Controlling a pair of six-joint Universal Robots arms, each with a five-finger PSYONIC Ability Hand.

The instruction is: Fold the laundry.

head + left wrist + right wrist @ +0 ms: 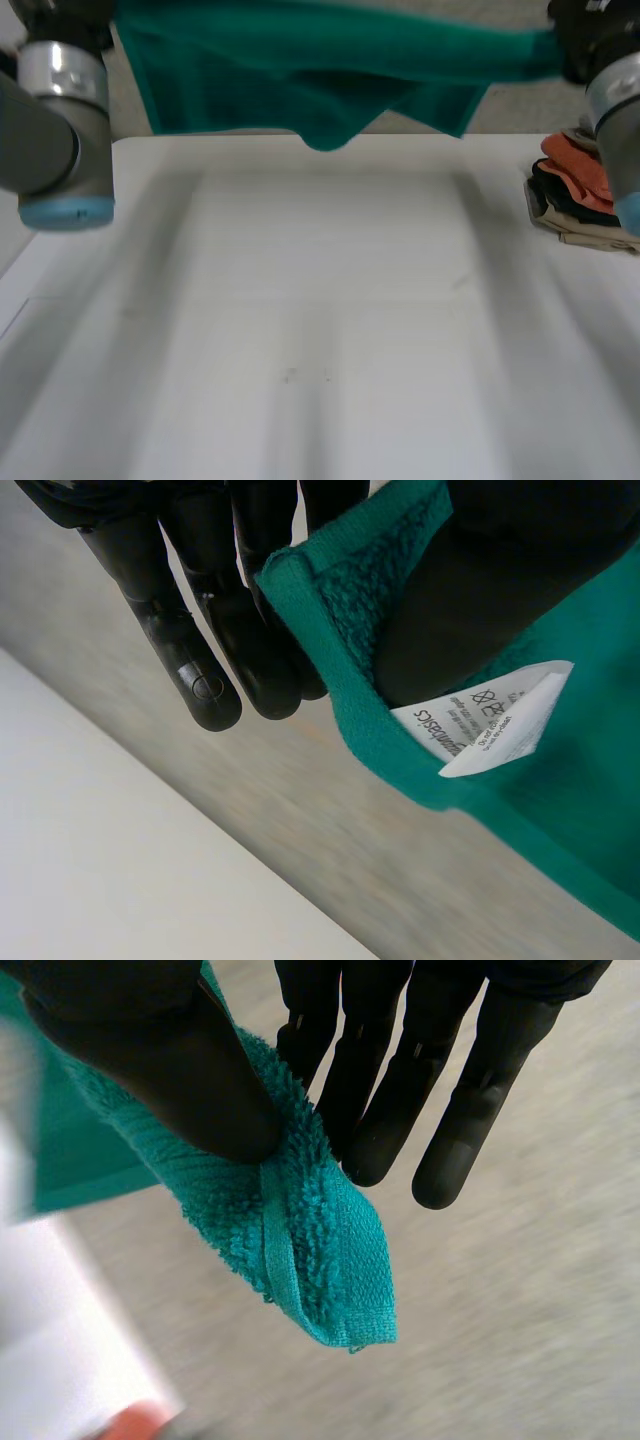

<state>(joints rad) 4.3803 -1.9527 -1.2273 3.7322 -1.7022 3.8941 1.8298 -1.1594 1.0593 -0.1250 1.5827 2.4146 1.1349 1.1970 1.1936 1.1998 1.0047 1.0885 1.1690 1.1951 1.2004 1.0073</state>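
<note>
1. Fingers (pixel 205 680) and thumb of your left hand (pixel 250 580) clamp the green towel (pixel 590 810) at the corner beside its label (pixel 490 720); your right hand (pixel 380 1090) pinches the other corner.
2. Hold the edge between your fingertips taut.
3. Lay the towel, which is probably hanging clear, flat on the table (pixel 320 330) below your fingers.

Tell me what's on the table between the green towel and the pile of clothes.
Nothing: in the head view, bare white table separates the hanging green towel from the pile of clothes.
</note>
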